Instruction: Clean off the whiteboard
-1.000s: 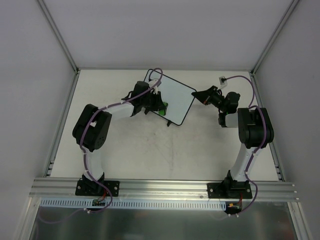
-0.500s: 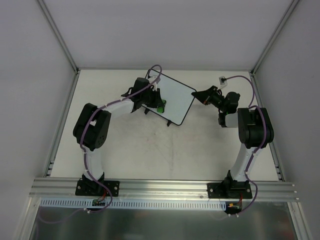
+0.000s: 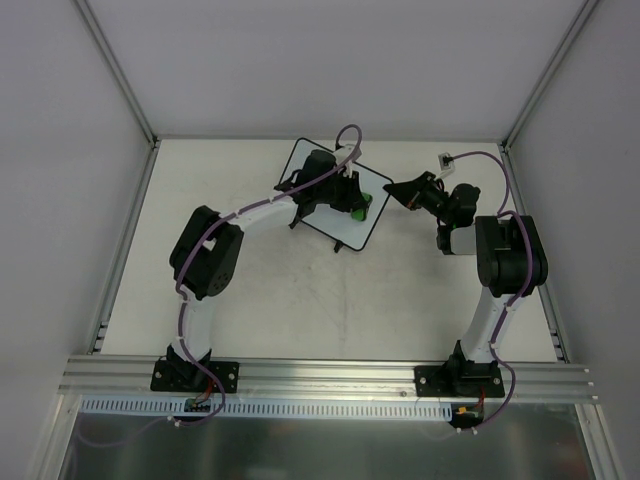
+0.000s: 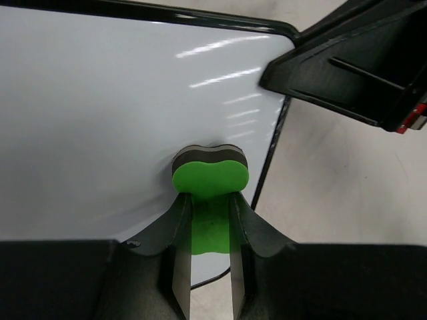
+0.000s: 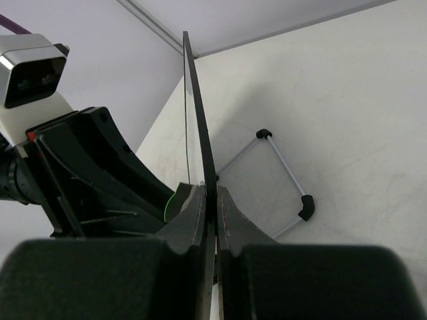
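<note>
Board: the small white rectangular whiteboard (image 3: 306, 160) with rounded corners and a thin black frame stands propped on the worktop, between the two claws.
Board, from the left claw: its glossy face (image 4: 100, 100) lies straight ahead of the fingertips, with the right frame edge just to their right.
Board, from the right claw: seen edge-on (image 5: 197, 100), it runs up out of the fingertips. Its thin wire stand with two black feet (image 5: 305, 207) rests on the worktop to the claw's right.
Handling, as a judgement: it is probably light, thin and stiff. The slick face would let a pad glide, and a push could tip or slide the board on its small feet.
Where to hold: the black frame at an edge looks best, since that leaves the face free for wiping.
Right claw (image 5: 208, 193): clenched on the board's right edge, fingers on either side of the frame.
Left claw (image 4: 210, 203): clamped on a bright green eraser with a dark felt pad (image 4: 210, 173). The pad is pressed to the face near the right edge.
Marks: the stretch of face in the left wrist view shows only light reflections and no scribble. The part under the arm cannot be judged.
Writing or brands: none readable on the board, the eraser or the arms.
Worktop (image 3: 300, 290): pale and matt, carrying the board.
</note>
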Robot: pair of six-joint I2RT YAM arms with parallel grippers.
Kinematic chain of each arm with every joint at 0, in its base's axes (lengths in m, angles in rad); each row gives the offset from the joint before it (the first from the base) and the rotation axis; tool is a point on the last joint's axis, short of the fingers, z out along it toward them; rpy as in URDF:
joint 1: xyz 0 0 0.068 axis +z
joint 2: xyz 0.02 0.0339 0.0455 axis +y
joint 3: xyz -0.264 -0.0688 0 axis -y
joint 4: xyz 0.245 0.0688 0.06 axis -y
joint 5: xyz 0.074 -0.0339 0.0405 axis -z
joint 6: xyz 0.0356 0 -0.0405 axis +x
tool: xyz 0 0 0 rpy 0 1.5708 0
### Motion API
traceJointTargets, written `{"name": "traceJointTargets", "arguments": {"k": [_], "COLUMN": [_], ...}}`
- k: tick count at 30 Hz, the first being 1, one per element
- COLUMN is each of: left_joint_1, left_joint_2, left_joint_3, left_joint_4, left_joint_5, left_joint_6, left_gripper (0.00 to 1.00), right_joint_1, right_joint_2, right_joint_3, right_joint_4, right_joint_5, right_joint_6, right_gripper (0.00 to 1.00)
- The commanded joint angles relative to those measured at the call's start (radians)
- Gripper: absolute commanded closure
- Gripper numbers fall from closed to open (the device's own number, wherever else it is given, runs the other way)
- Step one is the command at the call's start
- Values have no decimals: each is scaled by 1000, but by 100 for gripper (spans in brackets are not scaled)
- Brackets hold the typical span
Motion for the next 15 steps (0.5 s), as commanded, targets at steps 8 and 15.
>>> {"name": "traceJointTargets", "arguments": {"k": [8,15], "left_joint_1": [-66,14], "left_joint_2": [84,45], "left_joint_3": [16,-54], "left_joint_4": [33,34], "left_joint_5": [29,16], "left_joint_6": [-61,-58], "left_gripper": [100,100], "right_joint_1": [32,32], "right_joint_2": [-46,-48], "right_joint_3": [0,1], "right_joint_4": [250,250], "right_joint_5": [-84,-84], "right_joint_6": [-21,-19], "right_gripper": [100,100]}}
